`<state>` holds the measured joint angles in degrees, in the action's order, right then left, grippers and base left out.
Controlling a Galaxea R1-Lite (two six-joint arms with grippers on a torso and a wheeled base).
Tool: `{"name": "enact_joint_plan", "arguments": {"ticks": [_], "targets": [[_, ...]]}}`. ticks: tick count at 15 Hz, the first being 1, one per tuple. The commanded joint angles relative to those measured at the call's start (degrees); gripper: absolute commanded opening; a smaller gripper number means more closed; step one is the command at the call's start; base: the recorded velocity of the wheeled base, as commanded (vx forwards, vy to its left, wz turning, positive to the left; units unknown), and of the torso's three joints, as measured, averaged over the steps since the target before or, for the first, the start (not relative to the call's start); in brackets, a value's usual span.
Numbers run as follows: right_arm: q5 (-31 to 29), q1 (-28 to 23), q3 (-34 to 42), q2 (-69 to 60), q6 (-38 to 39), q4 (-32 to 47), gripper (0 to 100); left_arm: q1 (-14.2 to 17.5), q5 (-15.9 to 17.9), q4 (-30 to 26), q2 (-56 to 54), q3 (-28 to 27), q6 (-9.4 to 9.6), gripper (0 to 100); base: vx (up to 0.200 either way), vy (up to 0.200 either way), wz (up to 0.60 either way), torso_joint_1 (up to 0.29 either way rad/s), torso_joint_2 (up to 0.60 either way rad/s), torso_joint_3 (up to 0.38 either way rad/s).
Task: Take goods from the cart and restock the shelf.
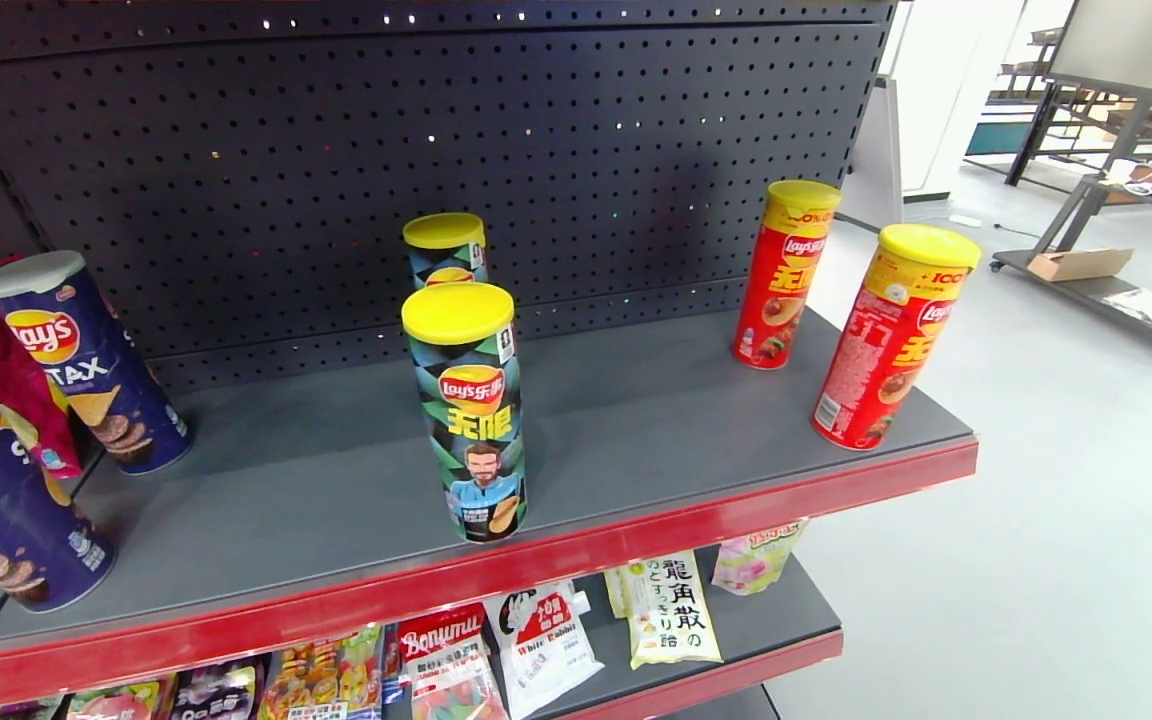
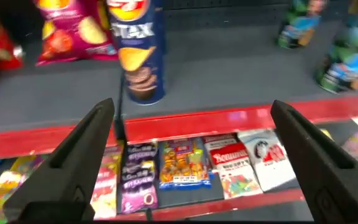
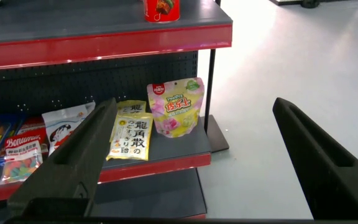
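Shelf [image 1: 316, 480]: green chip can [image 1: 466, 410] at front edge, red chip can [image 1: 891, 335] at right front corner, bare room between
Left fingers [image 2: 82, 155]: spread wide, empty, facing shelf's red edge
Right fingers [image 3: 73, 162]: spread wide, empty, near lower shelf [image 3: 191, 144] end

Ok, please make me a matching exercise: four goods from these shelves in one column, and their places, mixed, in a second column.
Things:
1. front green chip can
2. front red chip can
3. dark blue chip can with grey lid
4. pink candy bag

Places:
A. lower shelf, right end
B. upper shelf, left side
C. upper shelf, right end, near the front edge
D. upper shelf, middle, near the front edge

Pairs: 1-D; 2-C; 3-B; 4-A.
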<state>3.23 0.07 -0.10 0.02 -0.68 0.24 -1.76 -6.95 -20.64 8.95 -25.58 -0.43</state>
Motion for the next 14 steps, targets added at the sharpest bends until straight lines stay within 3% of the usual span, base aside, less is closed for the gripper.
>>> {"name": "enact_joint_plan", "arguments": {"ticks": [1,6,8,11,13,14], "targets": [[0.02,0.01,0.01,-0.02,-0.02,0.02,100,6.59,0.09,-0.02,3.62,-0.62,-1.51,100,0.000,0.000,0.00,0.000,0.00,0.000],[-0.07,0.01,0.01,-0.02,0.07,-0.07,100,6.41,0.62,-0.02,2.57,0.53,-1.51,100,0.000,0.000,0.48,0.001,0.00,0.000],[-0.07,0.01,0.10,-0.02,-0.02,0.02,100,5.45,2.82,0.42,-1.13,3.43,-1.16,100,0.000,0.000,0.60,0.017,0.00,0.000],[0.02,0.01,0.01,-0.02,-0.02,0.02,100,1.40,3.43,0.25,-7.72,7.29,2.18,100,0.000,0.000,0.00,0.000,0.00,0.000],[-0.07,0.01,0.10,-0.02,-0.02,0.02,100,1.76,4.58,0.51,-8.60,8.96,4.82,100,0.000,0.000,0.00,0.000,0.00,0.000],[0.20,0.01,0.01,-0.02,0.42,-0.07,100,1.76,4.75,0.69,-8.60,9.58,5.00,100,0.000,0.000,0.00,0.000,0.00,0.000]]}}
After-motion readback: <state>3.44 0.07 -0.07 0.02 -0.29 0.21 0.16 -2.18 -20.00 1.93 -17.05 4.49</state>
